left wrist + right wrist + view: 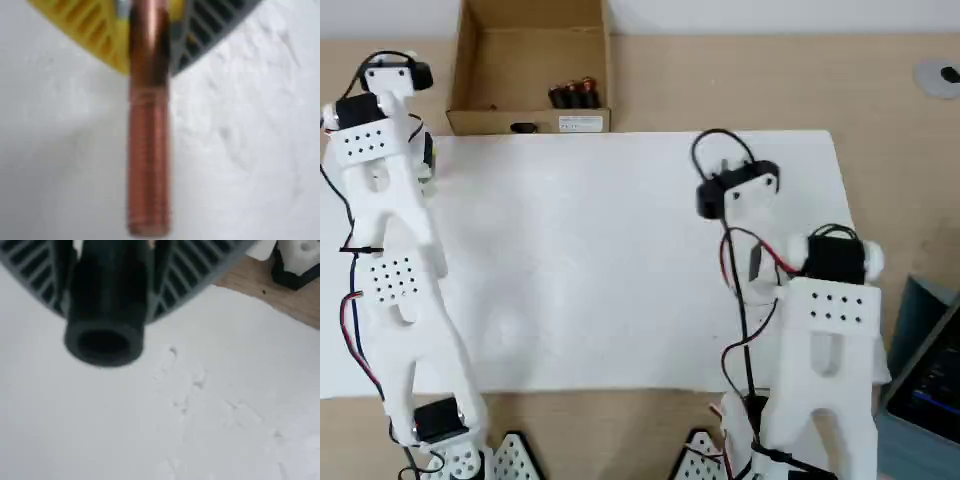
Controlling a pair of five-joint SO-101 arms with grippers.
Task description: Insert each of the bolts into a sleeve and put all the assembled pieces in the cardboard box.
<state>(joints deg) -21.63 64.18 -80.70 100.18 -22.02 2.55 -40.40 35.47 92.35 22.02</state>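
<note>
A copper bolt (pixel 148 150) with a threaded end sticks out over the white mat, and my left gripper (pixel 148 55) is shut on its smooth shank with one yellow and one grey finger. In the high view the left arm (pixel 380 200) stands along the mat's left edge, near the cardboard box (pixel 470 60). A black sleeve (pixel 105 315) is held in my right gripper (pixel 107 285), its open bore showing above the mat. The right arm (pixel 820 300) is over the mat's right side. Several dark assembled pieces (pixel 572 95) lie in the box's near right corner.
The white mat (pixel 580 270) covers the middle of the wooden table. A grey disc (pixel 937 77) lies at the far right corner, and a dark device (pixel 930 370) sits at the right edge. Arm bases (pixel 510 455) stand at the front edge.
</note>
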